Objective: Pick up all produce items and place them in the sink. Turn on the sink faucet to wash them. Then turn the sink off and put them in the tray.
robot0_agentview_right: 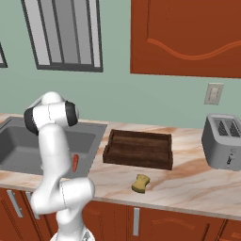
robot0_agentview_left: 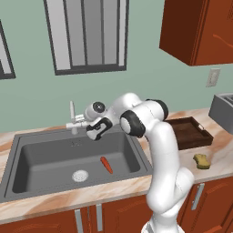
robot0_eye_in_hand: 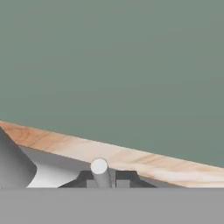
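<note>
Right at the hand, the gripper is open around the small side handle of the faucet: in the hand view the two dark fingers sit on either side of a pale round-ended rod, with a gap showing on its right. In the left base view the gripper reaches in from the right, level with the faucet's short crossbar, above the far rim of the sink.

Below it, the carrot lies on the floor of the dark grey basin, toward its right side, to the right of the round silver drain and apart from it. The right base view shows the carrot just right of the white arm.

On the marbled beige countertop to the right of the sink rests the brown tray. A yellow sponge lies nearer than the tray, close to the counter's front edge, apart from both tray and sink. Farther right stands a grey toaster.

Behind the counter a pale green wall carries a barred window above the sink. Red-brown cabinets hang on the wall and run under the counter.

The right base view alone gives the toaster's two top slots in full; the left base view alone gives the faucet's upright spout and the drain.
</note>
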Robot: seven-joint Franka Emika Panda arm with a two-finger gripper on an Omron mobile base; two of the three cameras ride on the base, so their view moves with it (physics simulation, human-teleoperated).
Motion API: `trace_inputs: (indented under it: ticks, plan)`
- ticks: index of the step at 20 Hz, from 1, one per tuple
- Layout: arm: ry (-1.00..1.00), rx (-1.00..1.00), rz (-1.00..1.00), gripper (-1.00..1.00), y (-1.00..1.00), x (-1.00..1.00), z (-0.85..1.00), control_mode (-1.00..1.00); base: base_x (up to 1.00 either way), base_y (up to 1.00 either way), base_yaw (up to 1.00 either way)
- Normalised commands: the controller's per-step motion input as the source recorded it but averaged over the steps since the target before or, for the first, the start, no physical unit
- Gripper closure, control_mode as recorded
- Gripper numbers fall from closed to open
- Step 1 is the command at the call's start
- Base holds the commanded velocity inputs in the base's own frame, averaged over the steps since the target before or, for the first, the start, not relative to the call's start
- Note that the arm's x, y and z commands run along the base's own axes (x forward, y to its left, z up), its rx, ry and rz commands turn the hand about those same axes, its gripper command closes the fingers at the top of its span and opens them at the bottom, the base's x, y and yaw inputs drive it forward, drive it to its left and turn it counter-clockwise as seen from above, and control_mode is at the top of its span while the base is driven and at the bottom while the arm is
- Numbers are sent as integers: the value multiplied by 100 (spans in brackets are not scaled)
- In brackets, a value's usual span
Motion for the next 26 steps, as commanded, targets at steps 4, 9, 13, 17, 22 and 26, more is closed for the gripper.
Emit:
trace_inputs:
  ticks: [4,9,13,17,22,26]
  plan:
    - [11,7,-8,100,-24,-10,-12,-100,0,0,0]
    - [12,6,-9,100,-23,-8,-16,-100,0,0,0]
    - [9,4,-8,100,-22,-3,-21,-100,0,0,0]
    - [2,2,-7,100,-24,-6,-25,-100,0,0,0]
    - [0,0,-6,100,-26,-8,-24,-100,0,0,0]
    - [0,1,-5,100,-35,-7,-28,-100,0,0,0]
